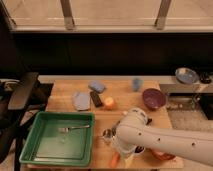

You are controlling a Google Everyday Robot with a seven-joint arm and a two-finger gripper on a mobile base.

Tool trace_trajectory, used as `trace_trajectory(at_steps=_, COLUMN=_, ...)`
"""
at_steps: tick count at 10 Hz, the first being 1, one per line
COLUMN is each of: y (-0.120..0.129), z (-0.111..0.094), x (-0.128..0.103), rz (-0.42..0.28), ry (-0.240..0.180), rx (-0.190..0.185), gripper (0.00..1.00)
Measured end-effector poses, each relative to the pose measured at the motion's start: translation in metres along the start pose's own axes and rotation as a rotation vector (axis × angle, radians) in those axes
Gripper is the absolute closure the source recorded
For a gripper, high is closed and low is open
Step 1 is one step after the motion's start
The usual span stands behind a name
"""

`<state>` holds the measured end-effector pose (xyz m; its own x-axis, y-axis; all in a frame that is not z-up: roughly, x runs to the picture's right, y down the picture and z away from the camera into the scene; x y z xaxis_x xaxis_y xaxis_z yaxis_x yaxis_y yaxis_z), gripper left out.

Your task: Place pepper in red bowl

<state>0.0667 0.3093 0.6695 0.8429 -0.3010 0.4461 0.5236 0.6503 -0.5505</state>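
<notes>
The pepper point(115, 160) is a slim orange-red piece lying at the table's front edge, partly covered by my arm. The red bowl point(163, 155) sits at the front right, and only a strip of its rim shows under my white forearm. My gripper point(123, 151) hangs at the end of the arm, pointing down just right of and above the pepper. Its end is hidden by the wrist.
A green tray point(35, 150) with a fork point(75, 129) fills the front left. A purple bowl point(153, 98), an orange ball point(109, 103), a dark block point(97, 98), blue cloths point(80, 100), a blue cup point(136, 83) and a small metal piece point(106, 133) stand on the table. A grey bowl point(186, 75) sits at the far right.
</notes>
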Motion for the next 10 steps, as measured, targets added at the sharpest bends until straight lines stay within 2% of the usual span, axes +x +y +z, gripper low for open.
trace_trajectory(at_steps=3, y=-0.001, z=0.002, x=0.001, rz=0.006, ry=0.006, rx=0.000, gripper=0.32)
trace_trajectory(at_steps=7, y=-0.007, z=0.020, x=0.004, rz=0.023, ry=0.026, rx=0.000, gripper=0.32)
trace_trajectory(at_steps=10, y=-0.008, z=0.034, x=0.011, rz=0.028, ry=-0.021, rx=0.011, gripper=0.32)
